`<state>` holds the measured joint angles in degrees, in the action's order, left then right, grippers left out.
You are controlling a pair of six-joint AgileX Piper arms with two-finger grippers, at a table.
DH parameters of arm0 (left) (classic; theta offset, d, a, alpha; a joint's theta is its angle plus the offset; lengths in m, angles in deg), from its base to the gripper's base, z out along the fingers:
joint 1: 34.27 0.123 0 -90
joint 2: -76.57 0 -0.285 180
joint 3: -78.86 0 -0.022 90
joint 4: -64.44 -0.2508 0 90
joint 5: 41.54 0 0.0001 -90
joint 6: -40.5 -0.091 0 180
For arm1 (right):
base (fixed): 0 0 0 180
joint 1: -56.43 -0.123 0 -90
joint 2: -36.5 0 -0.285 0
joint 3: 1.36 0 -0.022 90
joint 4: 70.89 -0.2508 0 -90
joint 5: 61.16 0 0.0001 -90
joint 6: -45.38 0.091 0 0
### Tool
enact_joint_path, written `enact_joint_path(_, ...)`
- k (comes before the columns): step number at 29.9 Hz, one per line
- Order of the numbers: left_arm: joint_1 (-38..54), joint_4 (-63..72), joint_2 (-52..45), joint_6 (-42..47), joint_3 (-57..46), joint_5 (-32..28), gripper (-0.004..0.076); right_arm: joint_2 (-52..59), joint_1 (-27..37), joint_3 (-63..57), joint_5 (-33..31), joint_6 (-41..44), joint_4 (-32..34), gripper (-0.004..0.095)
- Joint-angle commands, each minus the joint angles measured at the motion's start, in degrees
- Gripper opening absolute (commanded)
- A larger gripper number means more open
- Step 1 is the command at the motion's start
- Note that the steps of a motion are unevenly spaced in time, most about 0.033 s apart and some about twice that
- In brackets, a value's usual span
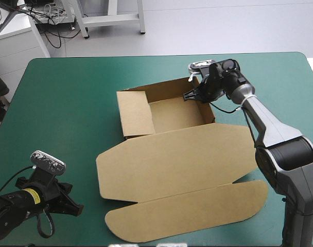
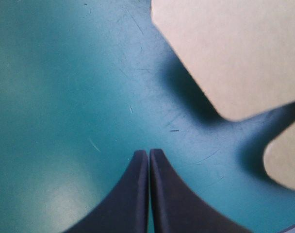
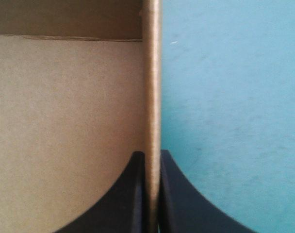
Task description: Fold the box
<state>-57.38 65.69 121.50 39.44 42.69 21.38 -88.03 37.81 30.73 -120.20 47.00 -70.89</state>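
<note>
Brown cut-board box sits mid-table on teal-green table cover: open tray toward far edge, flat lid spread toward near edge. Right black-finned gripper at tray's far-R corner, one finger inside & one outside the R wall, pinching it. Left black-finned gripper near table's near-L corner, over cover, fingers together, just L of lid's edge, not touching.

Stretched far forward on the right, with right gripper clamped thinly on the box wall; tucked low at near left, with left gripper pressed closed, apparently pointing downward.
</note>
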Motion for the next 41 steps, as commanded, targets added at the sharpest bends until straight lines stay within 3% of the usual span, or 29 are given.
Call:
enact_joint_path(1,-0.4,-0.1,-0.1,1.1,1.3,-2.0,-0.0010,3.5,5.6,4.1,1.5,0.2,1.4,-0.0020)
enact_joint_path(16,-0.4,0.9,0.0,2.3,1.3,-2.9,-0.0010,3.5,30.4,6.6,-2.2,3.4,1.7,-0.0020)
enact_joint_path(27,-0.4,0.5,0.0,2.2,1.3,-4.1,-0.0010,2.8,41.4,6.4,-11.5,-0.5,1.4,0.0000)
enact_joint_path(30,-0.4,0.5,0.0,2.2,1.3,-4.1,-0.0010,2.9,42.7,6.4,-11.5,-0.5,1.2,0.0139)
enact_joint_path(35,-0.4,1.3,0.0,1.9,1.3,-4.1,-0.0010,2.9,42.9,6.6,-10.9,0.3,0.7,0.0641)
enact_joint_path(37,-0.4,1.4,0.0,1.9,1.3,-4.1,-0.0010,2.9,42.9,6.6,-10.8,1.0,0.7,0.0750)
enact_joint_path(39,-0.4,1.4,0.0,1.9,1.3,-4.1,-0.0010,2.9,42.9,6.8,-11.3,1.0,0.7,0.0749)
enact_joint_path(41,-0.4,1.4,0.0,1.9,1.3,-4.1,-0.0010,3.0,42.9,7.6,-12.2,1.1,0.7,0.0670)
